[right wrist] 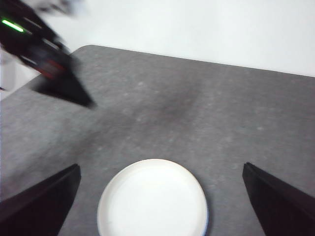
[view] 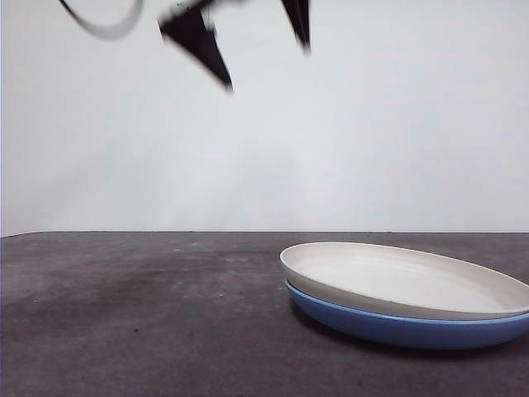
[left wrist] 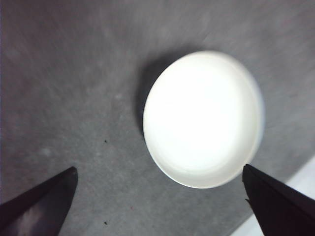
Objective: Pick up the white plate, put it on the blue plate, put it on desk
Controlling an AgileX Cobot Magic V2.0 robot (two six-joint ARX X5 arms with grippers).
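Note:
The white plate [view: 405, 279] lies nested on the blue plate [view: 397, 324] at the right of the desk [view: 140, 322]. Only a thin blue edge [right wrist: 206, 216] shows beside the white plate [right wrist: 151, 199] in the right wrist view. My left gripper [left wrist: 159, 168] hangs high above the white plate [left wrist: 203, 118], open and holding nothing. My right gripper [right wrist: 161, 165] is also raised and open, with the plate below it. Blurred black jaw tips [view: 202, 45] show at the top of the front view; which arm they belong to is unclear.
The other arm [right wrist: 44, 59] shows blurred at the far side of the desk in the right wrist view. A plain white wall [view: 372, 124] stands behind the desk. The desk's edge [left wrist: 275, 201] runs close to the plates.

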